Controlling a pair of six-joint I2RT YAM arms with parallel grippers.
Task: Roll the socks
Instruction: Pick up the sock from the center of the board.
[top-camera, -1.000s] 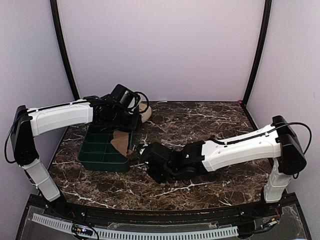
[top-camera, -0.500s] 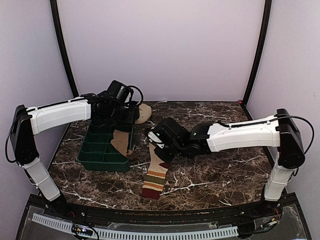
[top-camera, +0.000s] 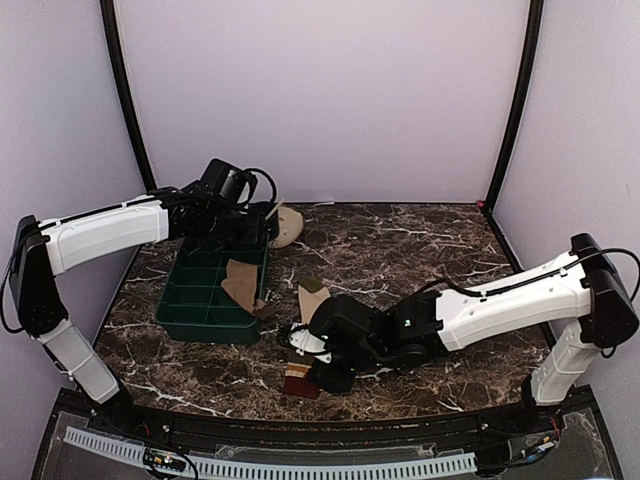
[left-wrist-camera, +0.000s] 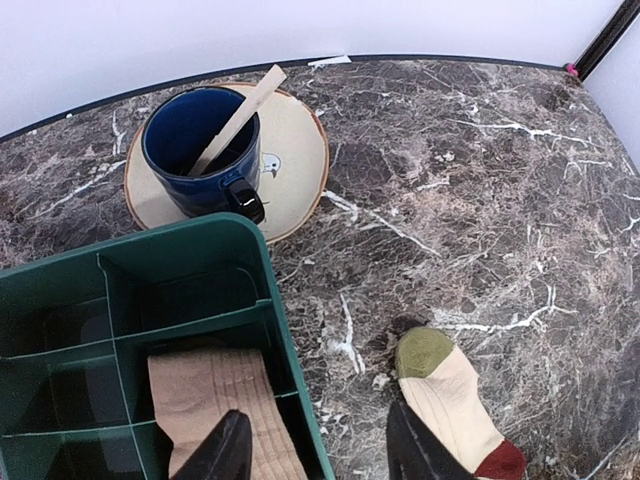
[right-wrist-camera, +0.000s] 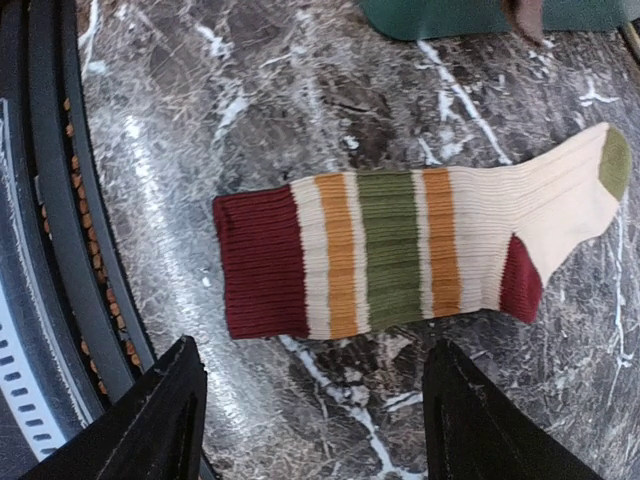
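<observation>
One sock (right-wrist-camera: 400, 250) lies flat on the marble: dark red cuff, orange and olive stripes, olive toe. In the top view its toe end (top-camera: 312, 297) shows past the right arm. My right gripper (right-wrist-camera: 315, 400) hovers open just beside the cuff half, nothing between its fingers; from above it (top-camera: 312, 358) covers the sock's middle. A second tan sock (left-wrist-camera: 215, 400) lies in the green tray (left-wrist-camera: 120, 290). My left gripper (left-wrist-camera: 320, 450) is open and empty above the tray's right wall, with the first sock's toe (left-wrist-camera: 445, 390) by its right finger.
A blue cup (left-wrist-camera: 195, 150) holding a wooden stick stands on a beige saucer (left-wrist-camera: 295, 170) behind the tray. The table's black front rail (right-wrist-camera: 50, 200) runs close to the sock's cuff. Side walls close in the table on both sides.
My right gripper has opened wide and let go of the sock, which now lies stretched flat; the arm swung back toward the near edge. The left arm drew slightly left.
</observation>
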